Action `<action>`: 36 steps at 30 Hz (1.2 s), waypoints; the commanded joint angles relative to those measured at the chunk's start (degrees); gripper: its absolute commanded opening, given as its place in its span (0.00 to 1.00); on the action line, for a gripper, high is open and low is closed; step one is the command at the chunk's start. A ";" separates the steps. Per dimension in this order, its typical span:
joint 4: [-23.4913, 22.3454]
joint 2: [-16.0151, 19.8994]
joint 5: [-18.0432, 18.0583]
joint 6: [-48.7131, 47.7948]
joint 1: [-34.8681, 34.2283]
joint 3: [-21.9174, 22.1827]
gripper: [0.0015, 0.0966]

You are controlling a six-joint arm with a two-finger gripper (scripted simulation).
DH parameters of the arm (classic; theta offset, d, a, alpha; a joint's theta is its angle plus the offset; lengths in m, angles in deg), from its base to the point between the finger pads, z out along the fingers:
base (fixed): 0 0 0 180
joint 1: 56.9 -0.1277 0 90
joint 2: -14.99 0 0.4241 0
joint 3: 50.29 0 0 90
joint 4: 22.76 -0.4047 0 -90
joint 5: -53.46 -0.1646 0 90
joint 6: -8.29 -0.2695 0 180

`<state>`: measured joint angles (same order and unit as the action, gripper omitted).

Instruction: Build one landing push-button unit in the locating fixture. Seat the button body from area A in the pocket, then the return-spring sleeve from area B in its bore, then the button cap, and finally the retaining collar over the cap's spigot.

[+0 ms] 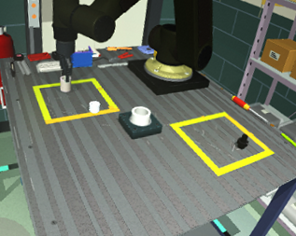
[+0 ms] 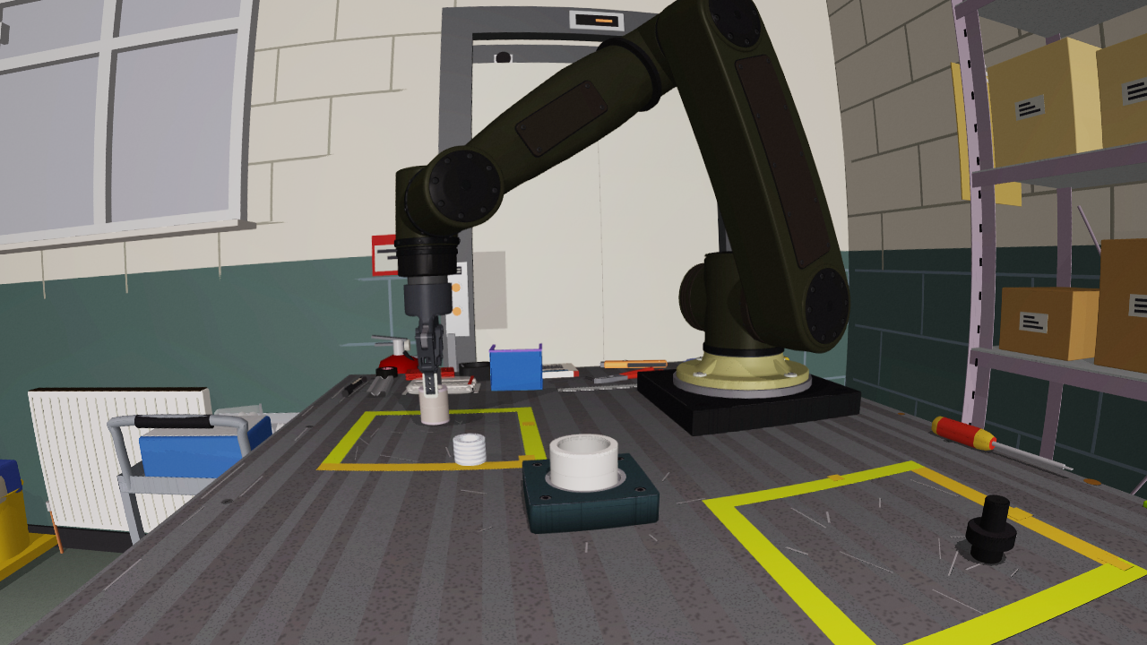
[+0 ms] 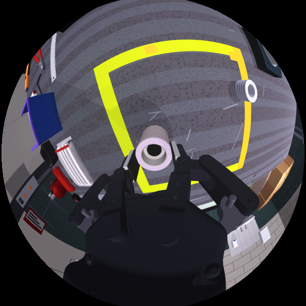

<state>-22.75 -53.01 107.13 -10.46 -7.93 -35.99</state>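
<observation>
The return-spring sleeve (image 1: 65, 85) (image 2: 434, 410) (image 3: 154, 153), a pale upright tube with an open bore, stands at the far edge of the left yellow square and is clamped at its top between the fingers of my gripper (image 1: 65, 76) (image 2: 431, 387) (image 3: 153, 155), which comes straight down on it. The white button body (image 1: 140, 116) (image 2: 584, 461) sits in the dark locating fixture (image 1: 140, 125) (image 2: 589, 501) at the table's middle. A white ribbed collar (image 1: 94, 106) (image 2: 469, 449) (image 3: 246, 90) lies in the same square. The black button cap (image 1: 241, 141) (image 2: 991, 531) stands in the right yellow square.
Behind the sleeve, a blue box (image 1: 81, 59) (image 2: 516, 367) and small tools lie along the table's far edge. The arm's base (image 1: 171, 72) (image 2: 746, 389) stands on a black plate. A red screwdriver (image 1: 244, 104) (image 2: 974, 438) lies near the shelving on the right.
</observation>
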 commanded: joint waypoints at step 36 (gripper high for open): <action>-0.01 -1.51 2.54 0.00 0.00 -1.06 0.07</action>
<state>-22.77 -54.50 109.71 -10.46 -7.93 -37.01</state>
